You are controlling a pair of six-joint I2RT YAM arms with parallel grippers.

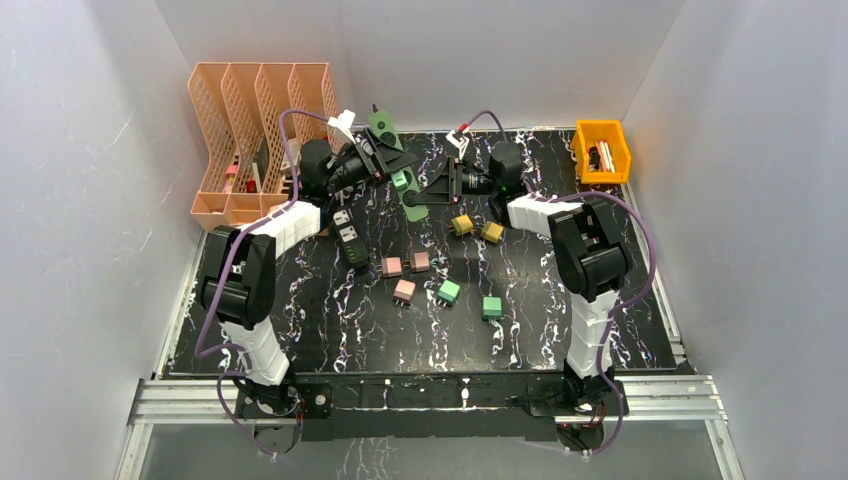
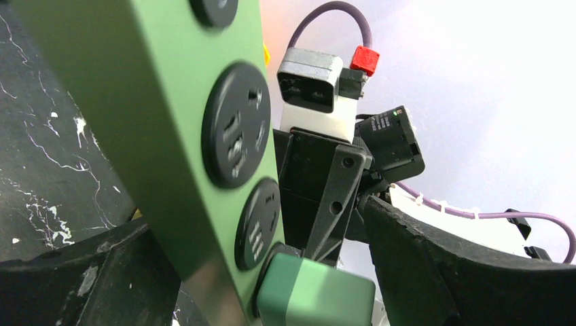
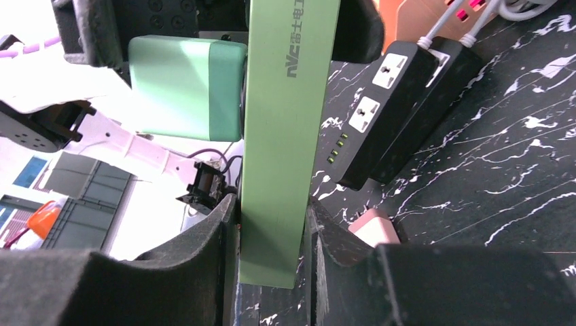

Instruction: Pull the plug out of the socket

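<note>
A green power strip [image 1: 383,128] is held up off the table, tilted. A green plug [image 1: 400,181] sits in its second-lowest socket. In the left wrist view the plug [image 2: 316,292] sticks out of the strip [image 2: 156,122]. My left gripper [image 2: 272,278] is open and straddles both the plug and the strip. Its right finger [image 2: 448,272] stands apart from the plug. My right gripper [image 3: 272,258] is shut on the strip's lower end [image 3: 282,136]. The plug [image 3: 187,88] shows at its upper left.
Two black power strips [image 1: 347,232] lie at the left, also in the right wrist view [image 3: 401,102]. Loose pink [image 1: 404,290], green [image 1: 449,291] and yellow [image 1: 462,224] plugs lie mid-table. An orange file rack [image 1: 255,130] stands back left. A yellow bin [image 1: 601,150] stands back right.
</note>
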